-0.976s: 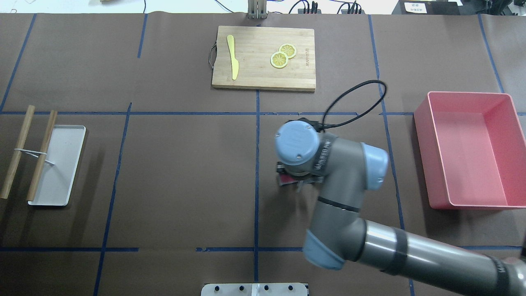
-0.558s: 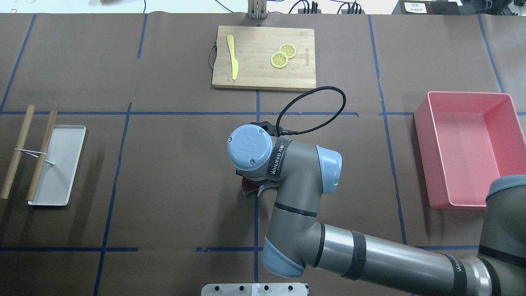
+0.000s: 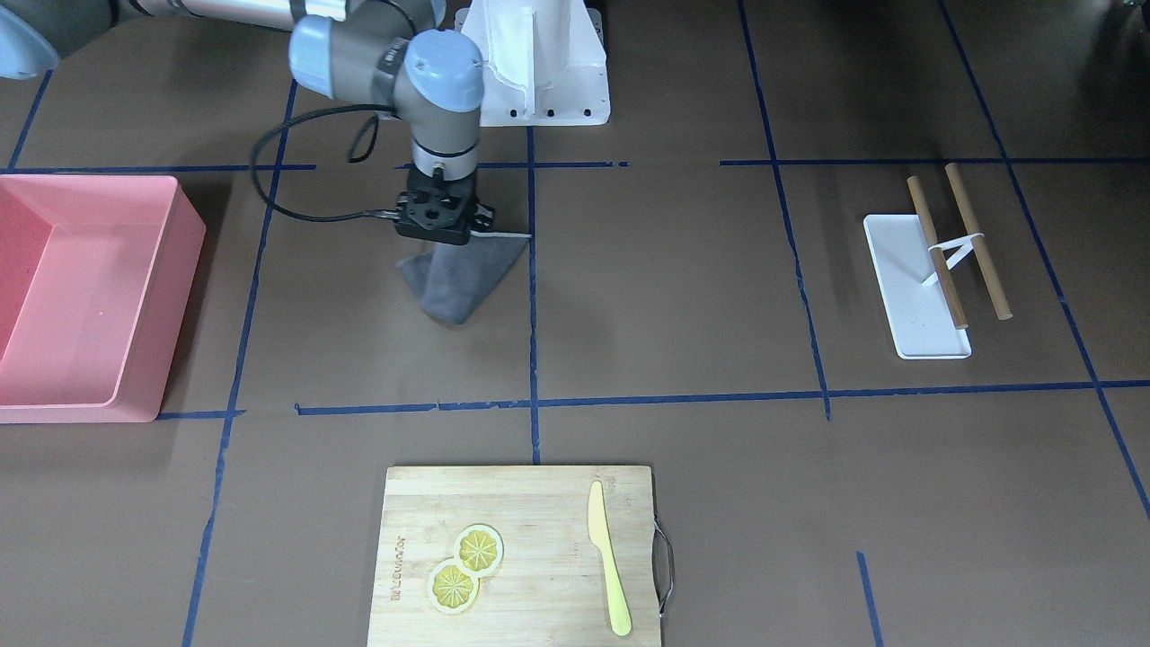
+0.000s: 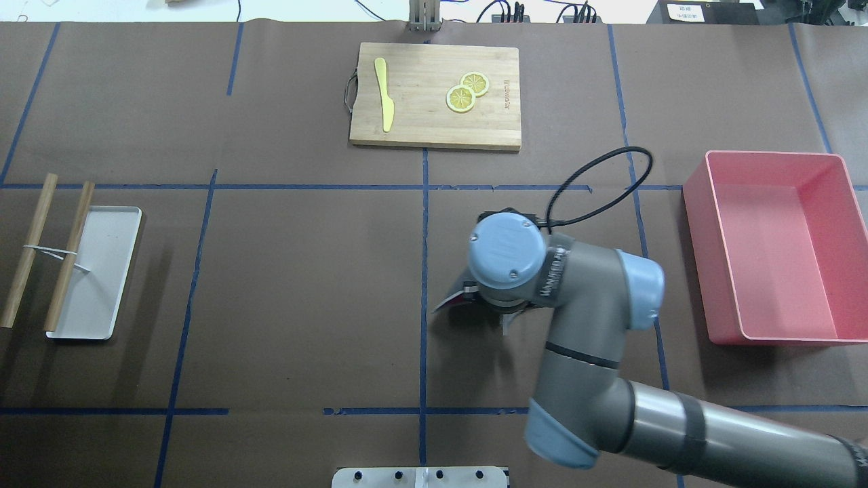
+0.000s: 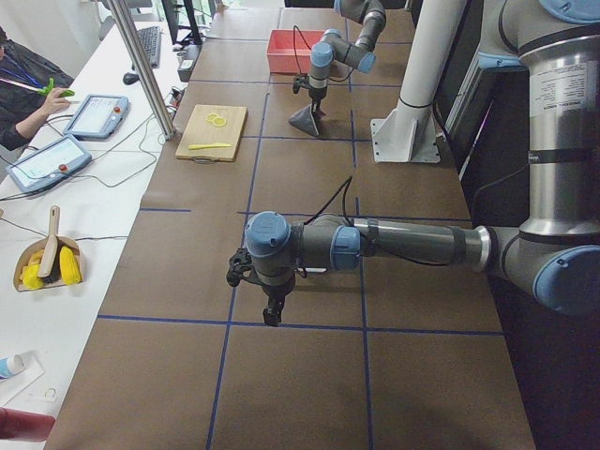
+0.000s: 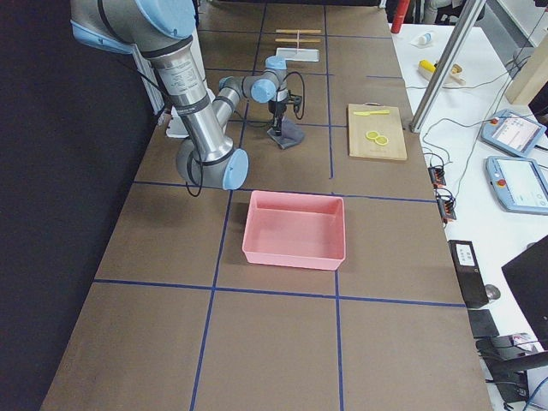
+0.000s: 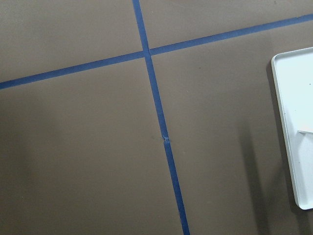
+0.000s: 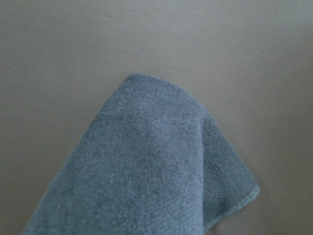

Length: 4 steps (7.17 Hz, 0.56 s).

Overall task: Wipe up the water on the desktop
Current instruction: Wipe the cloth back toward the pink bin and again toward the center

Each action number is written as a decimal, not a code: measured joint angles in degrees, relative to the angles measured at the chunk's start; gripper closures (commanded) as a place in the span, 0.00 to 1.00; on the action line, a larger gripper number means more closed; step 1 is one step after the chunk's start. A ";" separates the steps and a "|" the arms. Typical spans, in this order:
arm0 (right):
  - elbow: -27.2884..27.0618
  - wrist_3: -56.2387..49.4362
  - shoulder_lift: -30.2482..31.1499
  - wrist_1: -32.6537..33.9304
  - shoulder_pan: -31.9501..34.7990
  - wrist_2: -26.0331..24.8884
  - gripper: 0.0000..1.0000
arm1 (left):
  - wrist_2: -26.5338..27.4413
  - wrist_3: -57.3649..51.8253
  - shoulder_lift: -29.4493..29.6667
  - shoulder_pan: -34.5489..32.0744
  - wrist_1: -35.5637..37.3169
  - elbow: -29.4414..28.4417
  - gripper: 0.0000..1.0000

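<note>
Desktop: right pincer clamps grey cloth, mostly hidden overhead; left pincer empty, cannot tell if open or shut

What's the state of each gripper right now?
Left gripper: empty; cannot tell whether open or shut.
Right gripper: shut on the gray cloth.

desktop: brown, blue tape grid | 12 o'clock: bamboo cutting board | 3 o'clock: pink bin | 9 o'clock: white tray, two wooden sticks at its edge | 6 o'clock: white base plate
</note>
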<state>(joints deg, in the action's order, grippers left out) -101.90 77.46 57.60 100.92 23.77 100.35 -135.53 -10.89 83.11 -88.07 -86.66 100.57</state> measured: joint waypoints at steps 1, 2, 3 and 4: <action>-3.66 -3.40 3.51 3.05 1.03 0.02 1.00 | 0.00 0.01 0.02 0.00 0.00 -0.02 0.00; -6.60 -6.33 7.39 4.73 1.94 0.02 1.00 | 0.00 0.05 0.03 0.00 0.00 -0.02 0.00; -9.84 -8.83 12.02 5.41 2.74 -0.04 1.00 | 0.00 0.07 0.03 0.00 0.00 -0.02 0.00; -12.33 -10.33 15.40 5.61 3.05 -0.26 1.00 | 0.02 0.10 0.03 0.00 0.00 -0.05 0.00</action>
<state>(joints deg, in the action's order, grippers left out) -114.23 67.13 73.00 106.52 26.82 100.09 -135.51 -10.79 83.14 -88.07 -86.66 100.53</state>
